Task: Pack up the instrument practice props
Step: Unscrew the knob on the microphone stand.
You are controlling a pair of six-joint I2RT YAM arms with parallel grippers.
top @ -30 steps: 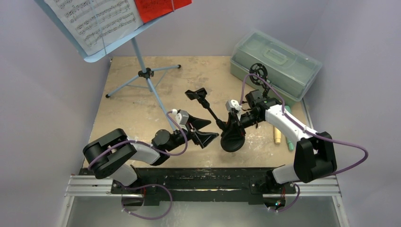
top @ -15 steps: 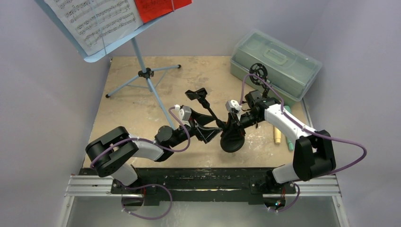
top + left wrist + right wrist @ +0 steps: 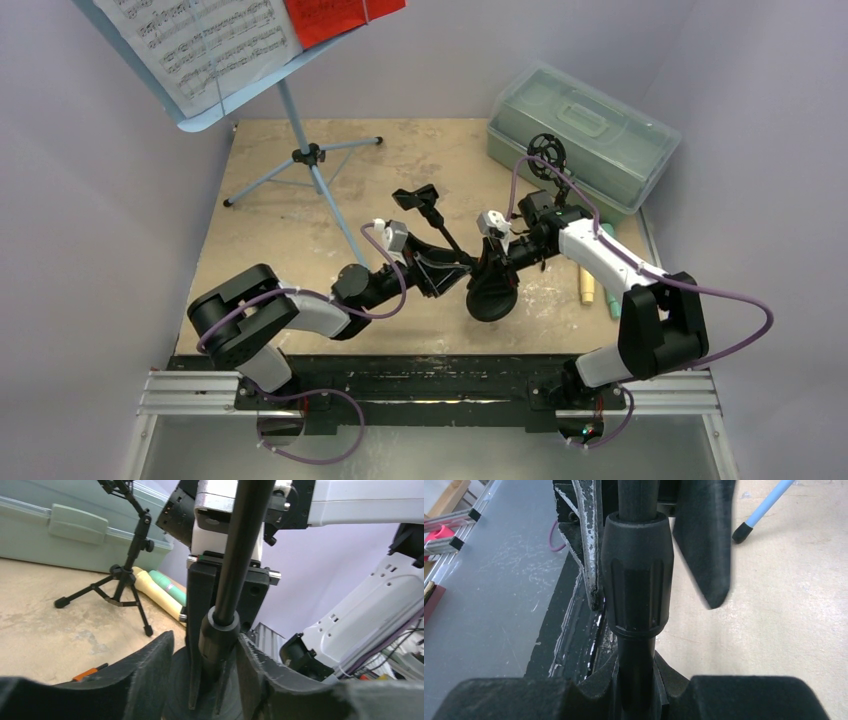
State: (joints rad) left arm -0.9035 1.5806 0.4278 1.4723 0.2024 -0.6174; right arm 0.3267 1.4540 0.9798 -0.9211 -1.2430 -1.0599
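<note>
tan tabletop (image 3: 270, 235), black mic holder (image 3: 492, 300) gripped in right end effector (image 3: 493, 262)

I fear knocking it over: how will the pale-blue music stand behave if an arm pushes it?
Probably top-heavy: its wide rack sits high on one thin pole over a small tripod, so a push up there may tip it. The paper pages look floppy and could slip off if it tilts.

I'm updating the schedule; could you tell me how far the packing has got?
Nothing looks packed: the case is closed. In hand: the right gripper clamps the round-base mic stand, the left gripper open around its pole. Remaining: music stand with pages, tripod holder, two microphones.
</note>
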